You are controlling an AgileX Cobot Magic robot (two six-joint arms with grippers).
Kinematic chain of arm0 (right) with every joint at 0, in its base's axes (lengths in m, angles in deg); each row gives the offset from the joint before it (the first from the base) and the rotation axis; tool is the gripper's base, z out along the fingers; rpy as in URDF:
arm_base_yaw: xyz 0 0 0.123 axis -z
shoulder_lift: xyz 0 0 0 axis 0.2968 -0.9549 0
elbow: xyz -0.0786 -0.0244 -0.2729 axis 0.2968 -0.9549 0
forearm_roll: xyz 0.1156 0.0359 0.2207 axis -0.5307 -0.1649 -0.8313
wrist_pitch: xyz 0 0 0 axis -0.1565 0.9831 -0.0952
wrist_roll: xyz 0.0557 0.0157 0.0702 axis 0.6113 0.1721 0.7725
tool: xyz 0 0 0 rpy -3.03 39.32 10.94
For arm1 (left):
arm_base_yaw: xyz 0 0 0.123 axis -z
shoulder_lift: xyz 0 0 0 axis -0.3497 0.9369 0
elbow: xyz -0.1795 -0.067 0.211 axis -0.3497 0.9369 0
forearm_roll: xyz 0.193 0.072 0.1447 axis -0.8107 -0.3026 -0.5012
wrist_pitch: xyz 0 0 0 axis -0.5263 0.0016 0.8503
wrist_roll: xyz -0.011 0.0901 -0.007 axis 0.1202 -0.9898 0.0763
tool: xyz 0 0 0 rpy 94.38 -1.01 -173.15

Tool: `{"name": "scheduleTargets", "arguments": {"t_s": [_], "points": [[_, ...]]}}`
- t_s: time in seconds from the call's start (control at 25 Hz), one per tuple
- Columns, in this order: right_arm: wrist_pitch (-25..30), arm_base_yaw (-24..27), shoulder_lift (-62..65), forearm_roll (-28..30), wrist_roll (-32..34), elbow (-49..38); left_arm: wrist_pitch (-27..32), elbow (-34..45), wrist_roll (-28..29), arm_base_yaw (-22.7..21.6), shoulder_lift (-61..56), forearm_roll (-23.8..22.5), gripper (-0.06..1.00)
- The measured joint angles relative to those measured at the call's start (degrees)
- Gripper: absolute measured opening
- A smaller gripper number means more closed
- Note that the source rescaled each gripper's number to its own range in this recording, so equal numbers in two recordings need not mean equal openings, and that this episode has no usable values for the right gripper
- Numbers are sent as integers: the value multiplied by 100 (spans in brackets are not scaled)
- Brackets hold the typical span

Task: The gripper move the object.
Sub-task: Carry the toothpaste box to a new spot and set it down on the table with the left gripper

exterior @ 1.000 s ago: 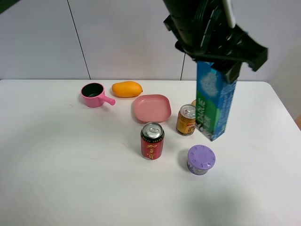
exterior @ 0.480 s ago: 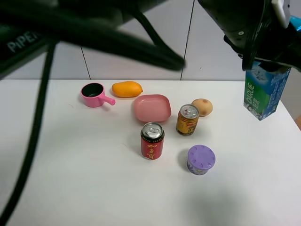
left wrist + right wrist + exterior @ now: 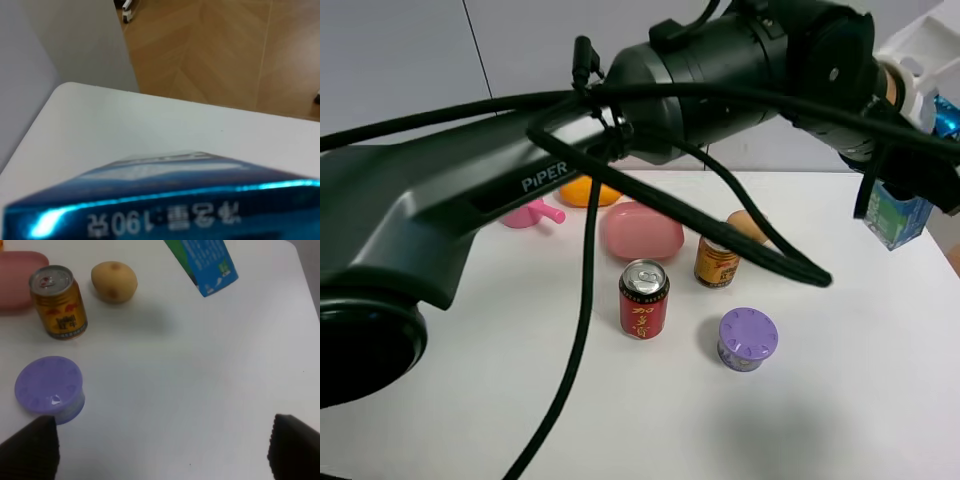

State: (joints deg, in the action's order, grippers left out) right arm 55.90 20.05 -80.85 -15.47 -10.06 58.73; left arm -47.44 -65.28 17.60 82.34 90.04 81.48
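L gripper (image 3: 904,188) is way over on the right side, clamped on the blue-green box (image 3: 898,222). The box hangs in the air over the table (image 3: 840,400), past the potato (image 3: 114,281). R gripper (image 3: 162,452) is well short of the purple tub (image 3: 49,387), fingers wide apart.

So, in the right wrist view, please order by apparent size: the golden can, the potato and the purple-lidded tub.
1. Purple-lidded tub looks biggest, then the golden can.
2. Potato is smallest.
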Motion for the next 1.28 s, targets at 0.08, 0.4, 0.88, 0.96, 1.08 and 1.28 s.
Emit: {"name": "scheduleTargets", "arguments": {"t_s": [0.08,0.4,0.88,0.96,1.08,1.28], "points": [[0,0,0,0,0,0,-45,0,-245,0,118,0,5],[0,0,0,0,0,0,435,11,-728,-67,395,0,5],[0,0,0,0,0,0,258,11,-1396,-299,531,1026,5],[0,0,0,0,0,0,269,11,-1396,-376,590,1026,5],[0,0,0,0,0,0,412,11,-1396,-480,716,1036,5],[0,0,0,0,0,0,509,11,-1407,-567,947,1234,5]]}}
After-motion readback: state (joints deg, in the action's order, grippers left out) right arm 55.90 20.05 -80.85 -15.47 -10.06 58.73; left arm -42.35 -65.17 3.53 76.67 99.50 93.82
